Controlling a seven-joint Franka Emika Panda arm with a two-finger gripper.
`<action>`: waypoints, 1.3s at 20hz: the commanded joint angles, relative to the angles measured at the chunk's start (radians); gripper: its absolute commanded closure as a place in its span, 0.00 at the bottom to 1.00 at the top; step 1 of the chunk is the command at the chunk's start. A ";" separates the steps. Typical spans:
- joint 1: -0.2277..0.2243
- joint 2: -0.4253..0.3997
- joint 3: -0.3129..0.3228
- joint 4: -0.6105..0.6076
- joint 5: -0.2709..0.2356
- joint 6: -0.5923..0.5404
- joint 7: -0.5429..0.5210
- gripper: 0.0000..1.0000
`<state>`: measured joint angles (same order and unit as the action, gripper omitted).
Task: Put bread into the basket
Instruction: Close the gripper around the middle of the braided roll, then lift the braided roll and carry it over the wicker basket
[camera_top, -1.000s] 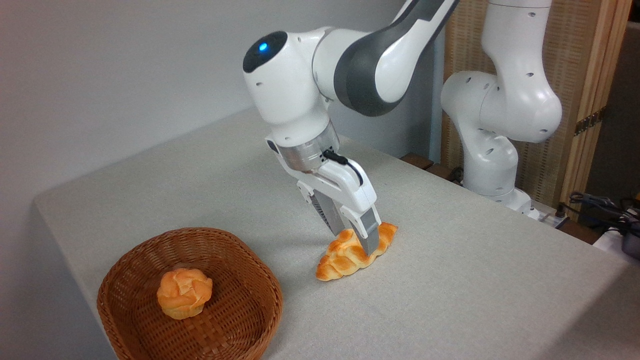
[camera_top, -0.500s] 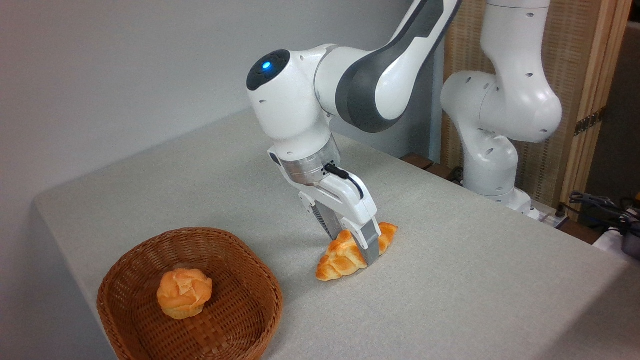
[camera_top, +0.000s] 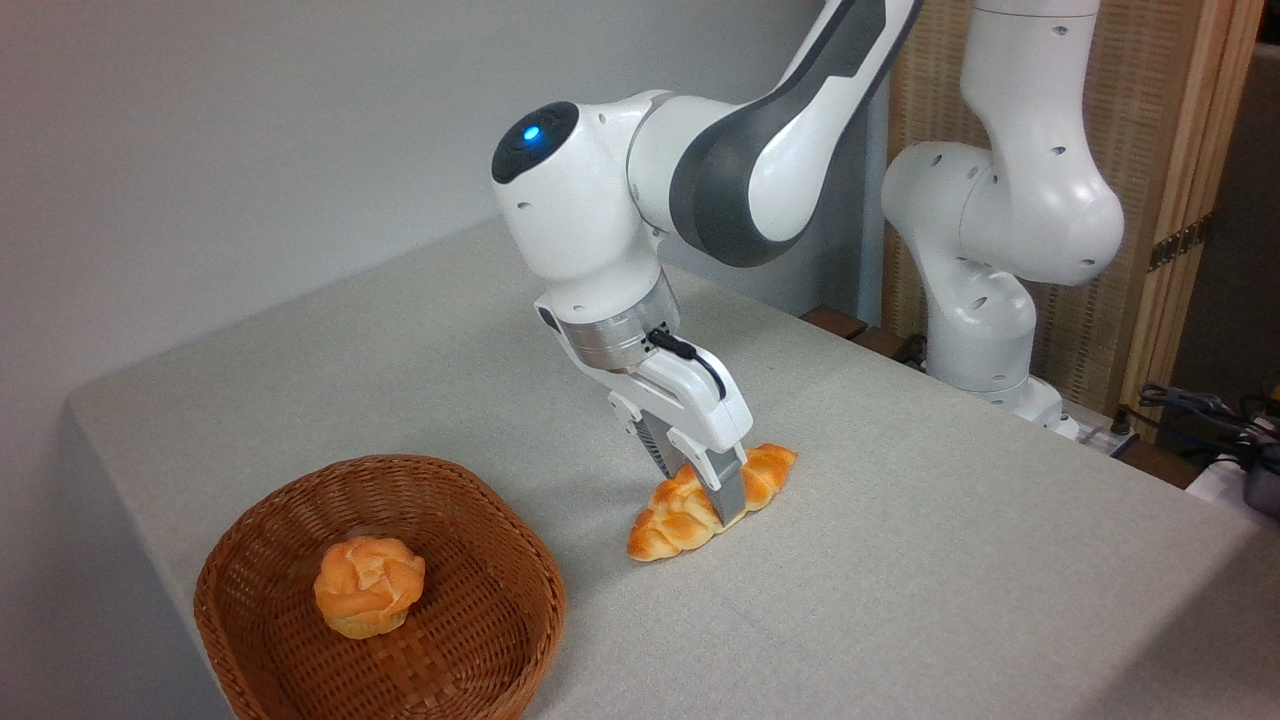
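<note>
A desk (camera_top: 900, 560) covered in a pale grey-beige, finely textured cloth fills most of the view, its far edge running diagonally up toward a plain grey wall (camera_top: 220, 150). Taking the basket (camera_top: 300, 530) as the landmark: it sits at the desk's near left corner, round, shallow and brown woven wicker, with a small round puffy bun (camera_top: 368, 585) lying inside it, left of its middle. To the right of the basket, apart from its rim, the bread (camera_top: 675, 510) lies on the cloth, a braided golden-orange loaf with one pointed end toward the basket and the other angled away to the upper right. The gripper (camera_top: 715, 495) comes down on the loaf's middle from above, tilted, its two fingers closed in against the loaf's sides, one in front and one behind; the loaf still rests on the cloth. The white and grey arm (camera_top: 640, 210) rises from there up and to the right, a blue light glowing on its joint. Farther right of the basket, beyond the desk's back edge, stands the arm's white base column (camera_top: 985, 250), in front of a woven screen in a light wooden frame (camera_top: 1170, 200). At the far right, dark cables (camera_top: 1210, 420) lie past the desk's edge
</note>
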<state>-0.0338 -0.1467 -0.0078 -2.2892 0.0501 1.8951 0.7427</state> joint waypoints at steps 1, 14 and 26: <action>-0.006 0.016 0.005 0.169 0.005 -0.144 0.015 0.53; 0.006 0.392 0.009 0.800 -0.039 -0.055 0.014 0.44; 0.006 0.453 -0.009 0.777 -0.026 0.094 0.017 0.00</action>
<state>-0.0300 0.2992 -0.0173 -1.5177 0.0300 1.9636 0.7427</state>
